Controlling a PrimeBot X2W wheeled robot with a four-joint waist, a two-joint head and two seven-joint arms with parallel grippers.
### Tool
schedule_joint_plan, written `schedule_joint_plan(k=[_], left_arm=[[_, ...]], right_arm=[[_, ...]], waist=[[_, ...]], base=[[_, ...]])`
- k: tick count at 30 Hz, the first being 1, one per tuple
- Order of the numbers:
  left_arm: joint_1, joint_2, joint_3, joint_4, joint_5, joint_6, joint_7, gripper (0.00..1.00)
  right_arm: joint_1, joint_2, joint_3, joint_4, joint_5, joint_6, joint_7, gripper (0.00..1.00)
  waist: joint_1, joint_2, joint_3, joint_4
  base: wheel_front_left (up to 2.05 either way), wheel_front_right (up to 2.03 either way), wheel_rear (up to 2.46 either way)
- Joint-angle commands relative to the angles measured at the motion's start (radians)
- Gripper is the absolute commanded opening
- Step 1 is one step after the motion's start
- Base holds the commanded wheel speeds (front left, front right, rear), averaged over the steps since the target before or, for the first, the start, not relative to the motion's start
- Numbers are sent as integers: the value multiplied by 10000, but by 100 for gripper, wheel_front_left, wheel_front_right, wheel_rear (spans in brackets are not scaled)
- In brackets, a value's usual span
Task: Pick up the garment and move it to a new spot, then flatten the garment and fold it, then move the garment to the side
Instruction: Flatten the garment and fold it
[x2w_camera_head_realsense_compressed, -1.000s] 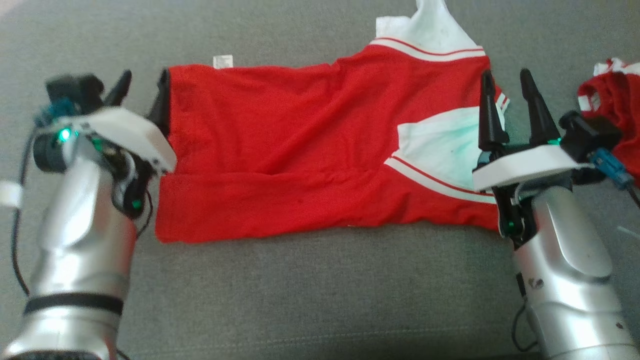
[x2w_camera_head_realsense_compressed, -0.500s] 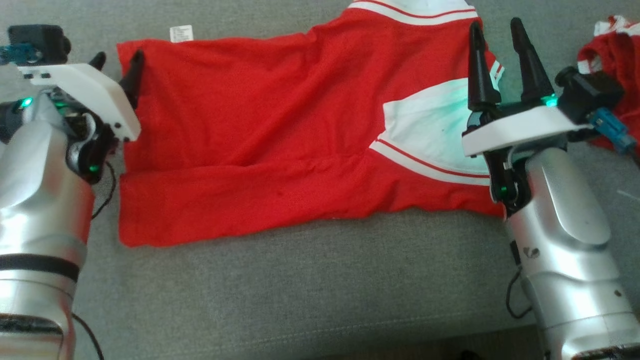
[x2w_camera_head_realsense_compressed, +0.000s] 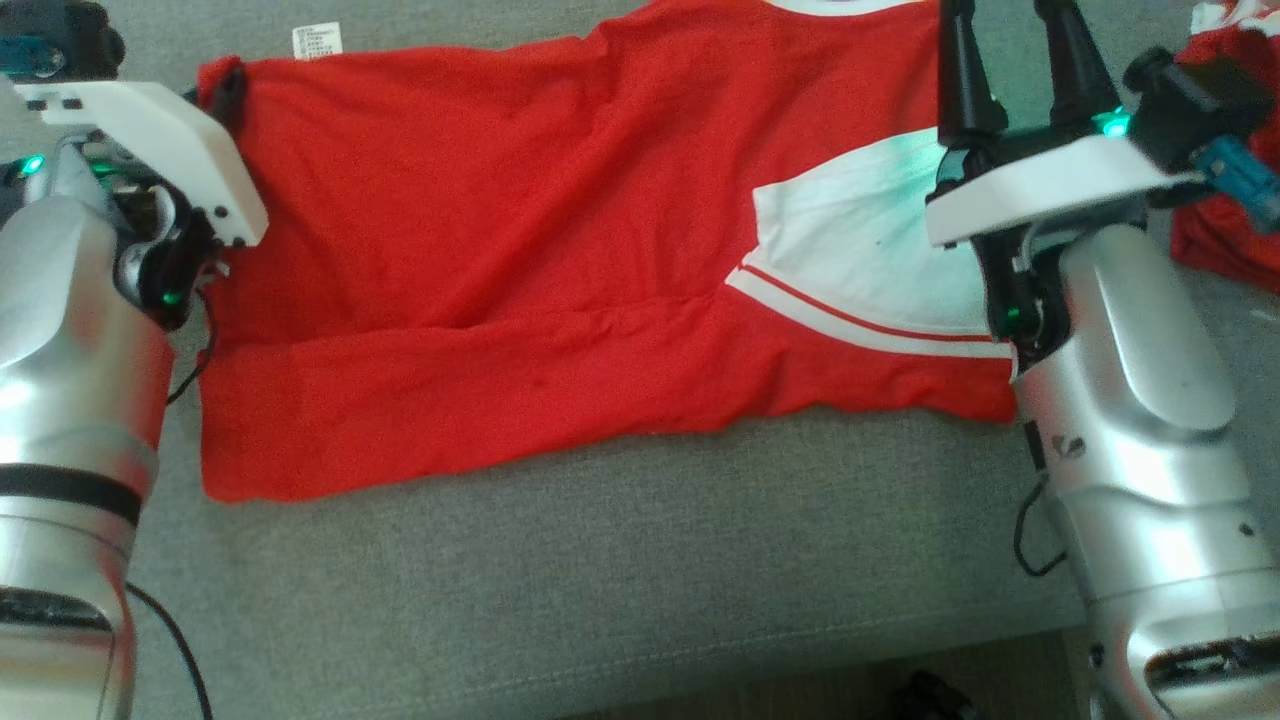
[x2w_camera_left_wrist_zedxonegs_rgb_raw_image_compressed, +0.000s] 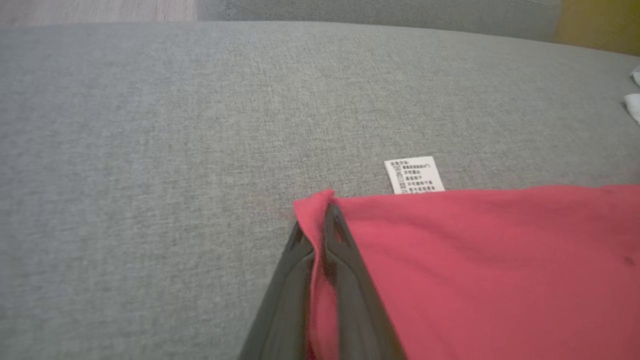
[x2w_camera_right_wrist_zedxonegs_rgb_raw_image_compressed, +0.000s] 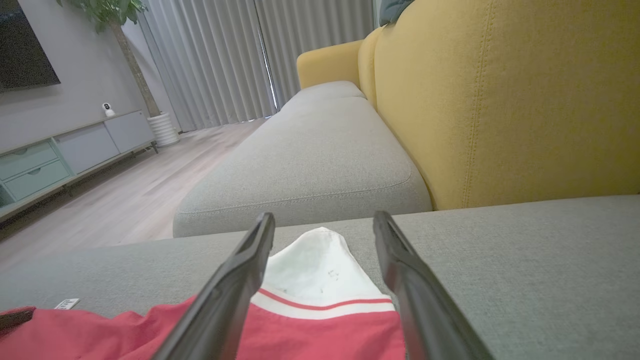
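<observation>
left jaws have clamped the garment (x2w_camera_head_realsense_compressed: 500, 250) corner on grey sofa (x2w_camera_head_realsense_compressed: 600, 580); right jaws gape.

Silver casings are worn by the left forearm (x2w_camera_head_realsense_compressed: 60, 330), ringed by a black band (x2w_camera_head_realsense_compressed: 65, 490), and the right forearm (x2w_camera_head_realsense_compressed: 1140, 400). White plates (x2w_camera_head_realsense_compressed: 1050, 185) and green lamps (x2w_camera_head_realsense_compressed: 1110, 125) are carried at the wrists. The left hand (x2w_camera_left_wrist_zedxonegs_rgb_raw_image_compressed: 316, 217) and right hand (x2w_camera_right_wrist_zedxonegs_rgb_raw_image_compressed: 324, 216) are fitted with long dark fingers (x2w_camera_head_realsense_compressed: 960, 70); black cables (x2w_camera_head_realsense_compressed: 1025, 545) are trailed.

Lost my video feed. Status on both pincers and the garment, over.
Left pincer shut on garment, far-left corner. Right pincer open at white sleeve. Second red cloth lies off right, beside right arm.
</observation>
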Motion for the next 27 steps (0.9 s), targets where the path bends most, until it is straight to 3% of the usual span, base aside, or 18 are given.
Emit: schedule_joint_plan(k=[1, 10, 21, 27], left_arm=[[-233, 422, 117, -152, -66, 1, -6, 0], [-431, 129, -868, -1018, -600, 1, -817, 0], [-661, -231, -2132, -1966, -1230, 0, -1648, 0], [-860, -493, -2758, -2139, -1492, 0, -1944, 0]], right_arm=[[-199, 64, 104, -236, -81, 65, 36, 100], [-1562, -429, -720, 628, -742, 65, 1257, 100], [-3602, -1485, -1443, 2895, -1879, 65, 3690, 100], [-4294, -1946, -2120, 3843, -2750, 65, 4381, 100]], waist=[[0, 0, 24, 27], [0, 0, 367, 853], [0, 0, 852, 2307], [0, 0, 1089, 2907]], base=[[0, 0, 0], [0, 0, 0], [0, 0, 0], [0, 0, 0]])
